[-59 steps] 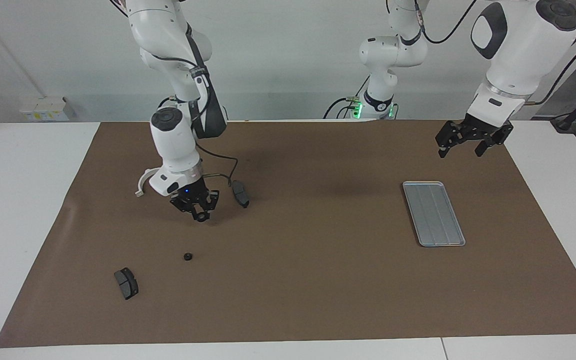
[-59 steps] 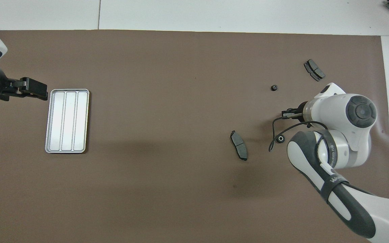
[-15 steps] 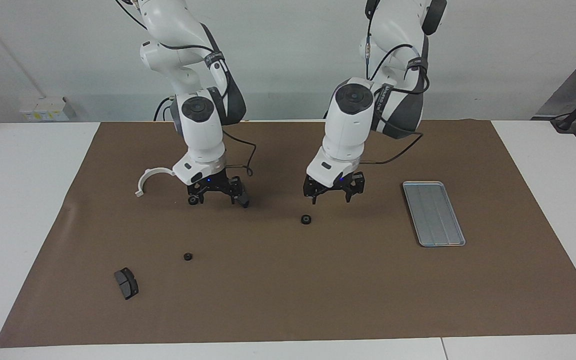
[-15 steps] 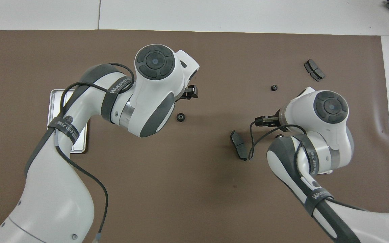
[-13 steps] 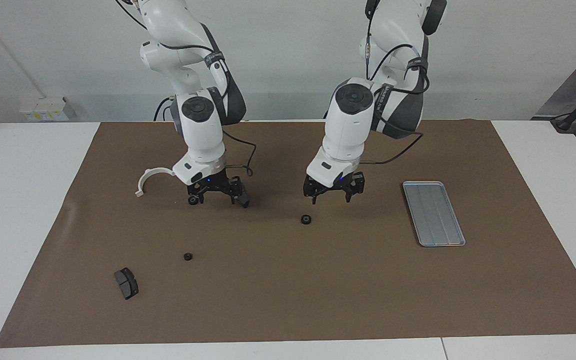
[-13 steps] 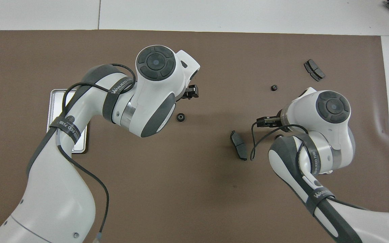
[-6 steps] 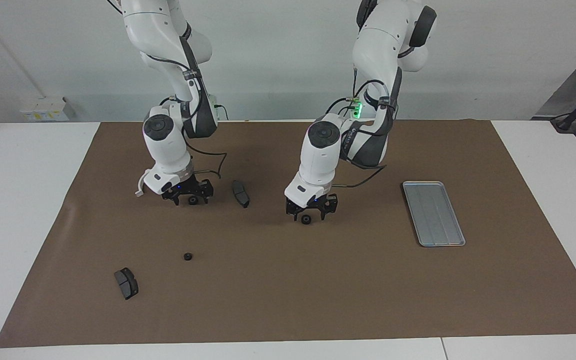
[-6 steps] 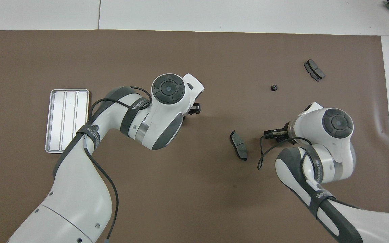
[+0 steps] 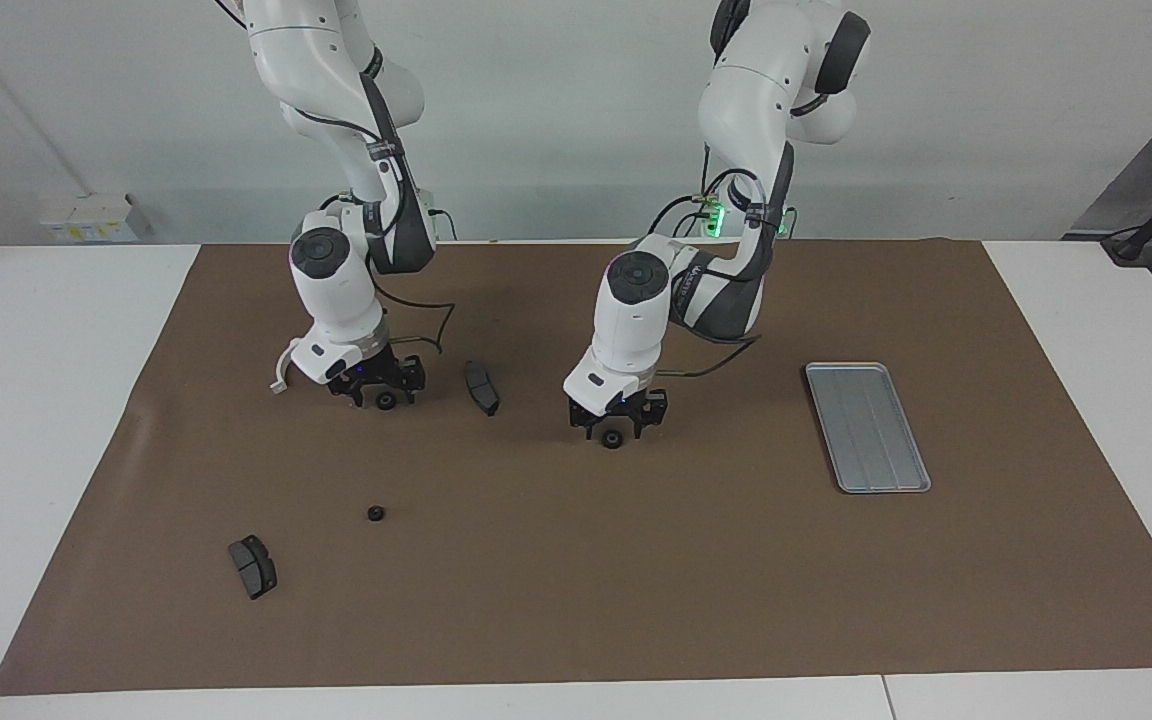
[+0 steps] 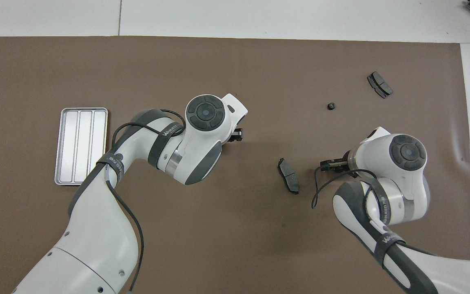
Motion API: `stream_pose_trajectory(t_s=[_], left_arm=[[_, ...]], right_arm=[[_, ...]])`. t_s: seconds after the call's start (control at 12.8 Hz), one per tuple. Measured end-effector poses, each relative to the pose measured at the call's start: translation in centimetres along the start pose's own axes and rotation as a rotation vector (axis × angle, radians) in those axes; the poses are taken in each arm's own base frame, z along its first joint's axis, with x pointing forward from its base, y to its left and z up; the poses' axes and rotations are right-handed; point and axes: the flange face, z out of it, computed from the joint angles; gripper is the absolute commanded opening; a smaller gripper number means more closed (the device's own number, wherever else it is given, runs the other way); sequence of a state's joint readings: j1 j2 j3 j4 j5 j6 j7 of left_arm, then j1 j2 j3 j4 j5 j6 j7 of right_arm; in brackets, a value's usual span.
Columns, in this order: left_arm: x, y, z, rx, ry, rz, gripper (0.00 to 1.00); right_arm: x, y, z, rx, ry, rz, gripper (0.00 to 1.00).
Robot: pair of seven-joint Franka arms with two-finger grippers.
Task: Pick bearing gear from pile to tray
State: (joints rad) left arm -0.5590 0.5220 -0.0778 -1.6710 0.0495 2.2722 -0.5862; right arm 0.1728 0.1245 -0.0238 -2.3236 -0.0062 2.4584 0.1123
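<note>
My left gripper (image 9: 614,428) is down low at the middle of the brown mat (image 9: 636,580), right at a small black gear (image 9: 613,439). Whether I have clamped it I cannot tell. Seen from the facing camera, the tray (image 9: 868,427) lies on the mat at three o'clock from that gear, well apart from it.

My right gripper (image 9: 382,392) is down at a second gear (image 9: 386,401) toward the right arm's end of the table (again, I cannot tell if it grips). From there, in the same view, a dark pad (image 9: 481,387) lies at three o'clock, a white bracket (image 9: 282,365) at nine o'clock, a third gear (image 9: 374,513) at six o'clock and another pad (image 9: 253,566) at seven o'clock.
</note>
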Motion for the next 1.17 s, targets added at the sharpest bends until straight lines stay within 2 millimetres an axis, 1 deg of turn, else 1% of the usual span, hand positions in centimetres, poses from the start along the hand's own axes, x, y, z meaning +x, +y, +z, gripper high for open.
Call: stream_pose_trajectory(t_s=[0.16,0.23,0.31,0.39,0.47,0.54,0.7,0.86,1.01,1.09,1.17], left_arm=[[0.1,0.0,0.1,-0.004,0.006,0.0,0.71],[0.0,0.0,0.4,-0.004,0.004,0.0,0.7],[0.0,0.0,0.8,-0.004,0.005,0.0,0.7],[0.0,0.0,1.0,-0.005,0.005,0.0,0.67],[-0.1,0.0,1.3,-0.003,0.002,0.0,0.63],[-0.1,-0.1,1.4,-0.002,-0.001,0.0,0.56],[-0.1,-0.1,1.5,0.0,-0.001,0.0,0.48],[-0.1,-0.2,1.4,0.003,0.001,0.0,0.36],[0.0,-0.4,1.3,0.007,0.002,0.0,0.2],[0.0,-0.4,1.3,0.007,0.002,0.0,0.12],[0.0,-0.4,1.3,0.007,0.002,0.0,0.05]], right_arm=[[0.0,0.0,0.0,0.0,0.003,0.0,0.57],[0.1,0.0,-0.1,0.002,0.013,0.0,0.55],[0.1,0.0,-0.1,0.002,0.019,0.0,0.5],[0.1,0.0,-0.1,0.002,0.02,0.0,0.39],[0.1,0.0,-0.1,0.002,0.021,0.0,0.22],[0.2,0.0,-0.1,0.003,0.023,0.0,0.13],[0.2,0.0,-0.2,0.004,0.031,0.001,0.01],[0.3,0.0,-0.3,0.004,0.035,0.001,0.0],[0.4,-0.1,-0.5,0.005,0.043,0.003,0.0],[0.6,-0.4,-0.9,0.008,0.054,0.006,0.0],[0.8,-1.2,-1.4,0.011,0.067,0.011,0.0]])
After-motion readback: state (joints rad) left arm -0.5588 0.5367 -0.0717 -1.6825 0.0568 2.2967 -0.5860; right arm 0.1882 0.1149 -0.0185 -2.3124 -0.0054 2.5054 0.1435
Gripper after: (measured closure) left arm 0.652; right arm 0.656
